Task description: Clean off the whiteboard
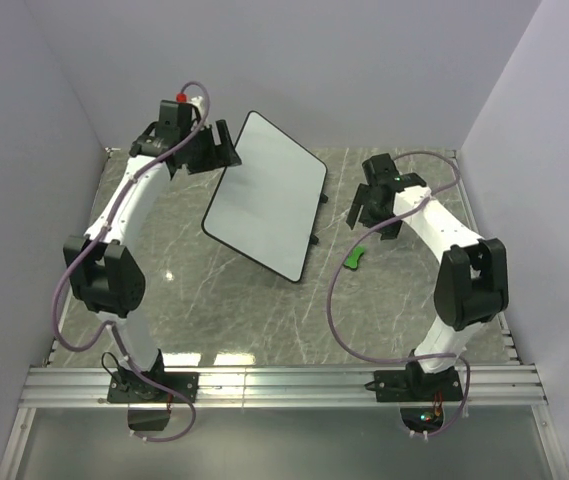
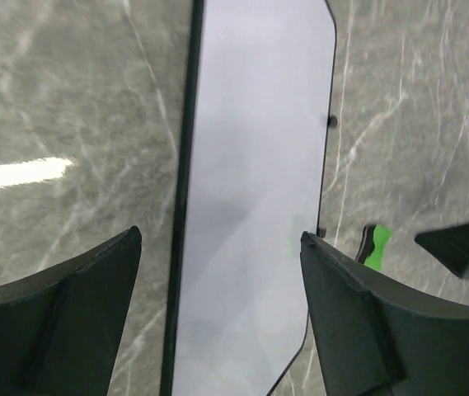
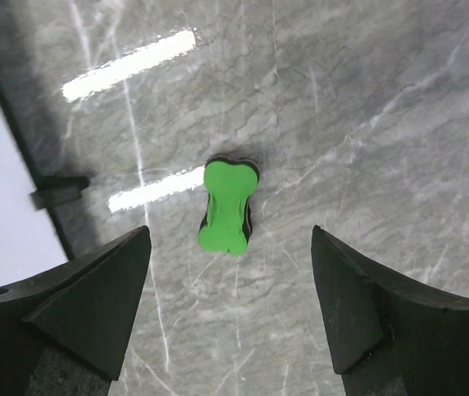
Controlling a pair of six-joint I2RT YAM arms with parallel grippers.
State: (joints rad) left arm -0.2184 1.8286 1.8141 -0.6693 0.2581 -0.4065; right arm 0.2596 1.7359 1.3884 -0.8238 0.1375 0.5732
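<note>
The whiteboard point(image 1: 266, 195) lies skewed in the middle of the tabletop point(image 1: 214, 300). Its face is plain white in both the top and left wrist views, with no marks that I can see. The left tool point(image 1: 222, 150) hovers at the board's far left edge, spread wide and holding nothing. The right tool point(image 1: 372, 212) hangs to the right of the board, also wide open and empty. The green eraser point(image 1: 355, 258) lies flat on the tabletop below it, near the board's right edge but clear of it.

Judging from the clean face, the wiping looks done. If any remains, the right tool would have to drop straight down and close across the eraser's narrow waist.

The tabletop is grey marbled stone, glossy, with bright glare strips. Pale walls close three sides.
</note>
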